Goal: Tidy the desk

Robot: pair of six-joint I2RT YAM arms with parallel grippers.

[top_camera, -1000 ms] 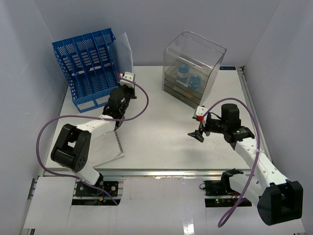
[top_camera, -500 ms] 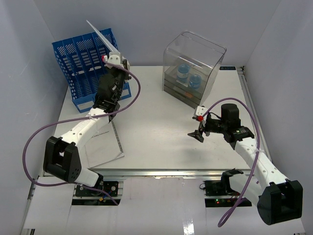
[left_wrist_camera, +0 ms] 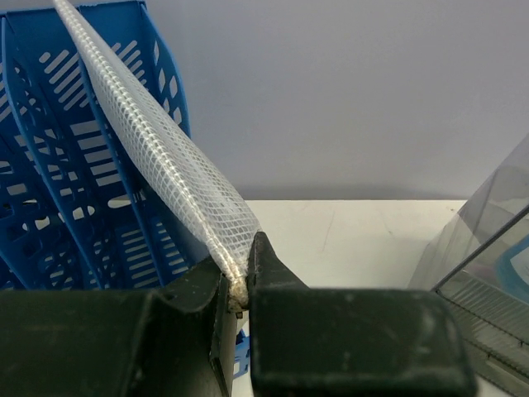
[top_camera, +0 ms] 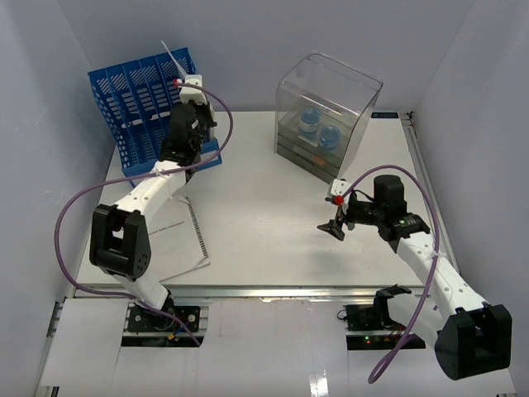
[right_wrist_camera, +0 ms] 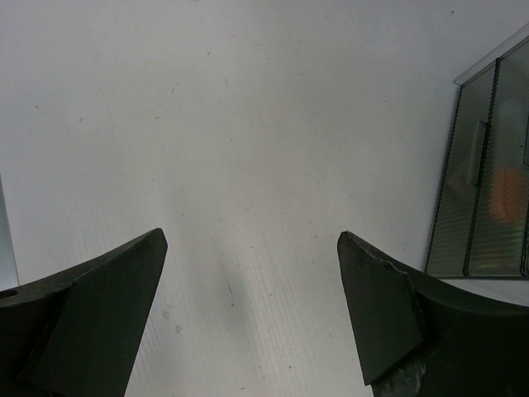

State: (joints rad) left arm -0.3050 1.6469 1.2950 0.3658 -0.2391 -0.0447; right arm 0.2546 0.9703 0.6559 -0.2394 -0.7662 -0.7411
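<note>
My left gripper [top_camera: 187,83] is shut on the corner of a flat white mesh pouch [top_camera: 171,59] and holds it edge-on above the right end of the blue file rack [top_camera: 136,116]. In the left wrist view the pouch [left_wrist_camera: 157,136] slants up to the left from my closed left gripper [left_wrist_camera: 240,273], in front of the rack's slots [left_wrist_camera: 58,190]. My right gripper [top_camera: 332,227] is open and empty, low over the white desk [top_camera: 264,215]. The right wrist view shows bare desk [right_wrist_camera: 248,124] between its spread fingers [right_wrist_camera: 99,306].
A clear plastic drawer box [top_camera: 326,107] holding blue items stands at the back right; its drawer fronts show in the right wrist view [right_wrist_camera: 488,207]. A spiral notebook [top_camera: 178,240] lies at the desk's front left. An aluminium rail [top_camera: 281,289] runs along the front edge.
My left arm has lifted the mesh pouch up and back to the rack's right end, turning it edge-on. The right arm has not moved.
</note>
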